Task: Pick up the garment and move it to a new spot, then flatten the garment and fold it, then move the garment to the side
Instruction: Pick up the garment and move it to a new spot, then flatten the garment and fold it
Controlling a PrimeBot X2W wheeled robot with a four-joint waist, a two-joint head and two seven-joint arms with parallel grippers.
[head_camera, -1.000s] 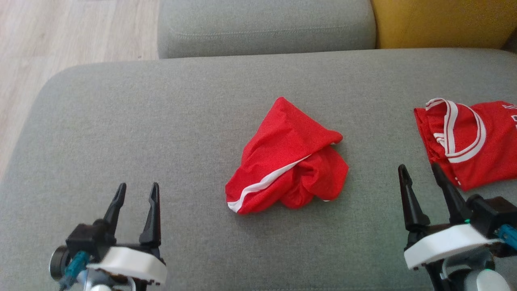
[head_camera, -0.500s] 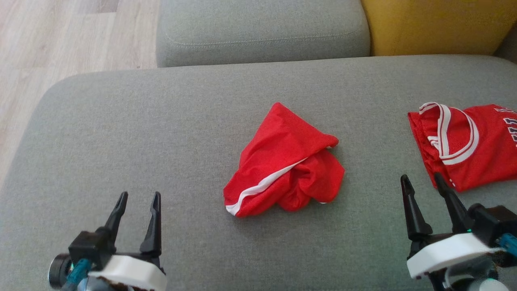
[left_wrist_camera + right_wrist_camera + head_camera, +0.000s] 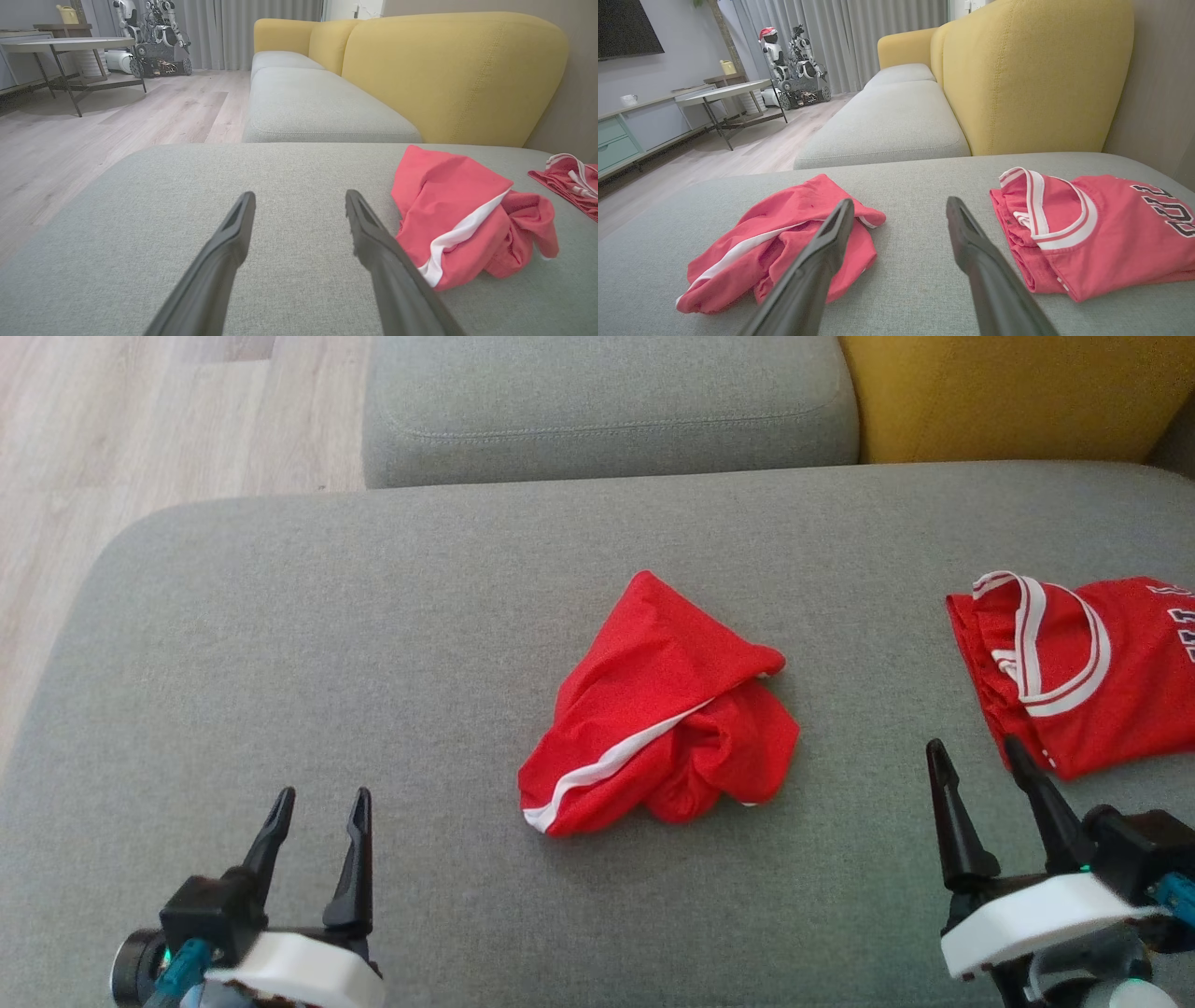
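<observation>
The garment (image 3: 663, 709) is a crumpled red piece with a white stripe, lying bunched in the middle of the grey sofa seat (image 3: 373, 644). My left gripper (image 3: 320, 795) hovers open at the lower left, well short of it and empty. In the left wrist view the garment (image 3: 448, 210) lies to the right of my open left gripper (image 3: 300, 196). My right gripper (image 3: 973, 747) stands open at the lower right, empty. In the right wrist view the right gripper (image 3: 900, 201) points between the garment (image 3: 784, 233) and a jersey.
A red jersey (image 3: 1092, 672) with white trim and black letters lies folded on the seat's right side, close to my right gripper. A second grey seat cushion (image 3: 607, 401) and a yellow backrest (image 3: 1008, 392) lie beyond. Wooden floor (image 3: 140, 420) borders the left edge.
The whole head picture has shifted down a little, so the camera moved. Both grippers stay open and the garment lies as before.
</observation>
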